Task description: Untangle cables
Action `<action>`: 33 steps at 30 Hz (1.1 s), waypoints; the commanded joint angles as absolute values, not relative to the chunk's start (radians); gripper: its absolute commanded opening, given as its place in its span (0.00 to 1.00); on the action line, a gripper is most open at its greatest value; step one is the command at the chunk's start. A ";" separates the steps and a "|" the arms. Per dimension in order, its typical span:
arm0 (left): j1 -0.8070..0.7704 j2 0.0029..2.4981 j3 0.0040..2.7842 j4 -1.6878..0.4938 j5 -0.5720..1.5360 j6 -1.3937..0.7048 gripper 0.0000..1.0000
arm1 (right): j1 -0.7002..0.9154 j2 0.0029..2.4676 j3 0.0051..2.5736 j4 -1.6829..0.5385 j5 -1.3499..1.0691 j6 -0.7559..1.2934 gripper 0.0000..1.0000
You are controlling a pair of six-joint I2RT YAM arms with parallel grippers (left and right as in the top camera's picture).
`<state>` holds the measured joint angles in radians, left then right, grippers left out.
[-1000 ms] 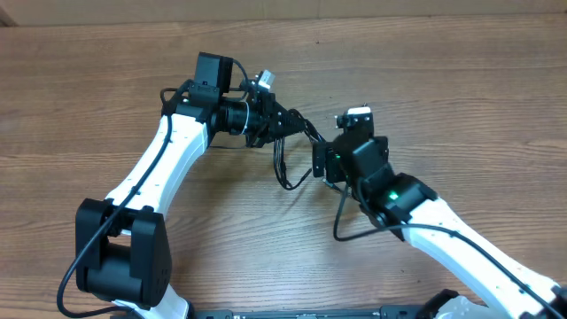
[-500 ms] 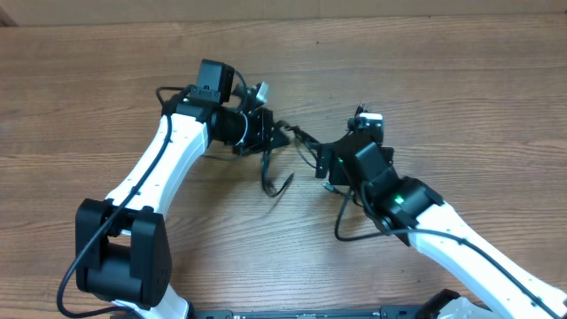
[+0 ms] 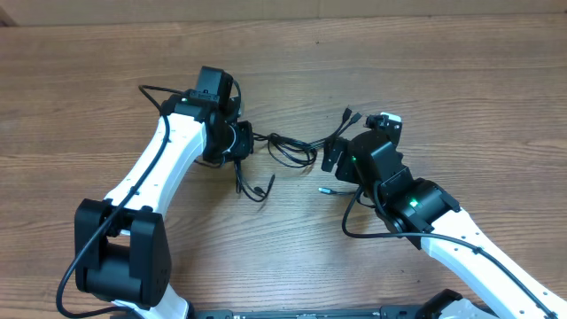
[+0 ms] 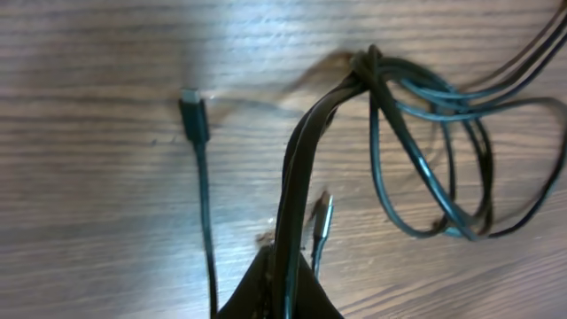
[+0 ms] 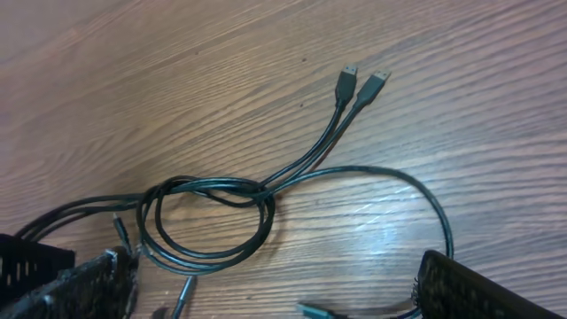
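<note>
Left gripper [image 3: 243, 140] is clamped on a bundle of the cables [image 3: 291, 148]. The tangled loop lies on the table [image 3: 461, 80] between both arms. Right gripper [image 3: 340, 158] jaws are spread wide, holding nothing, just beside the loop.

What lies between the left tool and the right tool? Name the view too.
A tangled loop of thin black cables lies there on the brown wooden table, one end in the left tool; the overhead view shows it.
</note>
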<state>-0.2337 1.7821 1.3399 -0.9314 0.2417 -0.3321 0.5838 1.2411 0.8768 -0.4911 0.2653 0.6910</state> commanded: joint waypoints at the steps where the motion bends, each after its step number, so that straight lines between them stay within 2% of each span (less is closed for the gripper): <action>1: -0.229 1.746 1.359 -0.966 0.207 -0.273 0.04 | 0.582 1.241 0.878 -0.488 0.249 0.718 1.00; 7: -0.229 1.746 1.359 -1.001 0.202 -0.258 0.06 | 0.582 1.241 0.878 -0.485 0.245 0.719 1.00; 16: -0.229 1.746 1.359 -0.999 0.203 -0.317 0.20 | 0.582 1.241 0.878 -0.487 0.241 0.735 1.00; 20: -0.229 1.746 1.359 -1.001 0.202 -0.366 0.38 | 0.582 1.241 0.878 -0.489 0.241 0.738 1.00; 21: -0.229 1.746 1.359 -0.994 0.202 -0.372 0.48 | 0.582 1.241 0.878 -0.490 0.241 0.738 1.00; 23: -0.229 1.746 1.359 -0.971 0.202 -0.375 0.74 | 0.582 1.241 0.878 -0.494 0.241 0.738 1.00; 24: -0.227 1.746 1.361 -0.944 0.202 -0.375 0.81 | 0.582 1.241 0.878 -0.497 0.241 0.738 1.00; 26: -0.220 1.746 1.379 -0.922 0.202 -0.375 0.85 | 0.582 1.241 0.878 -0.498 0.241 0.738 1.00; 30: -0.204 1.746 1.466 -0.921 0.203 -0.402 1.00 | 0.582 1.241 0.878 -0.497 0.242 0.749 1.00; 33: -0.203 1.746 1.544 -0.921 0.217 -0.499 0.99 | 0.582 1.241 0.878 -0.500 0.242 0.767 1.00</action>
